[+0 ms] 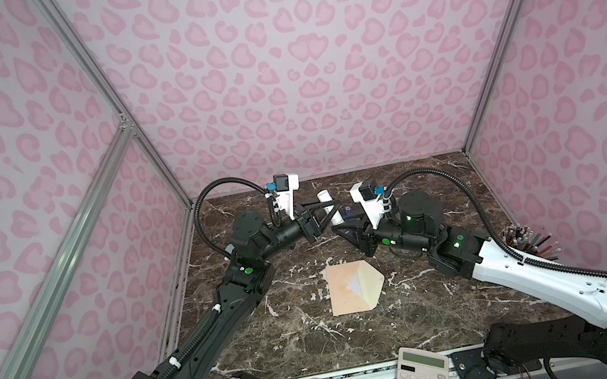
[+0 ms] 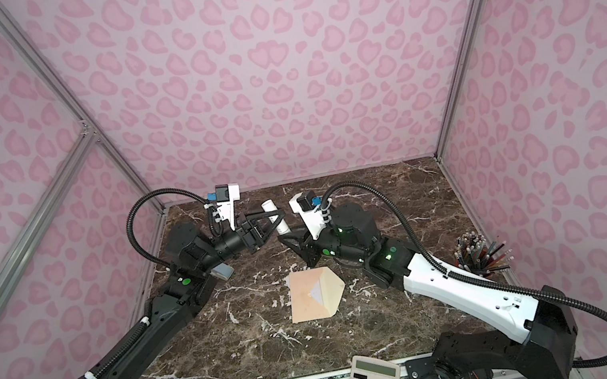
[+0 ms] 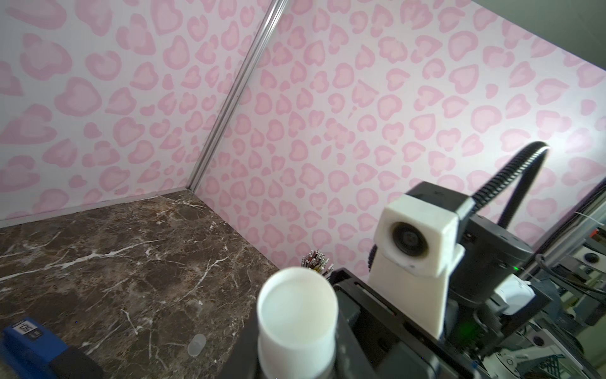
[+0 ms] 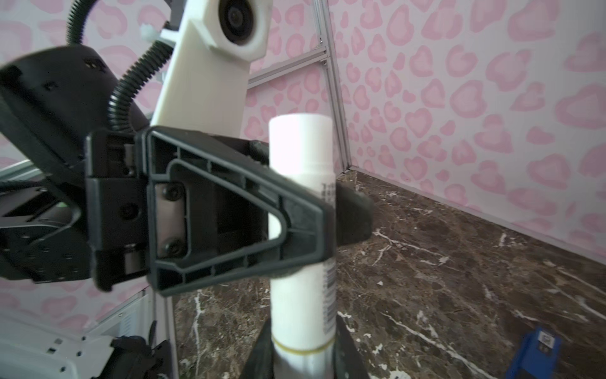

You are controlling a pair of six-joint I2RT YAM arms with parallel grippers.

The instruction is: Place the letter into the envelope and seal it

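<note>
Pink heart-print walls box in a dark marble tabletop (image 1: 421,317). The envelope (image 1: 346,288) lies flat mid-table with its flap open. A pale patch at its mouth may be the letter, which shows nowhere else. Behind the envelope and well apart from it, the left gripper (image 4: 341,220) is clamped on the upper body of a white glue stick (image 4: 301,147), and the right gripper (image 4: 303,357) grips its base. Two risks, as I judge them. A twist or pull between the two grips could slip the smooth tube loose. And with nothing pinning the envelope, dragging glue along the flap could skid or crumple it.
</note>
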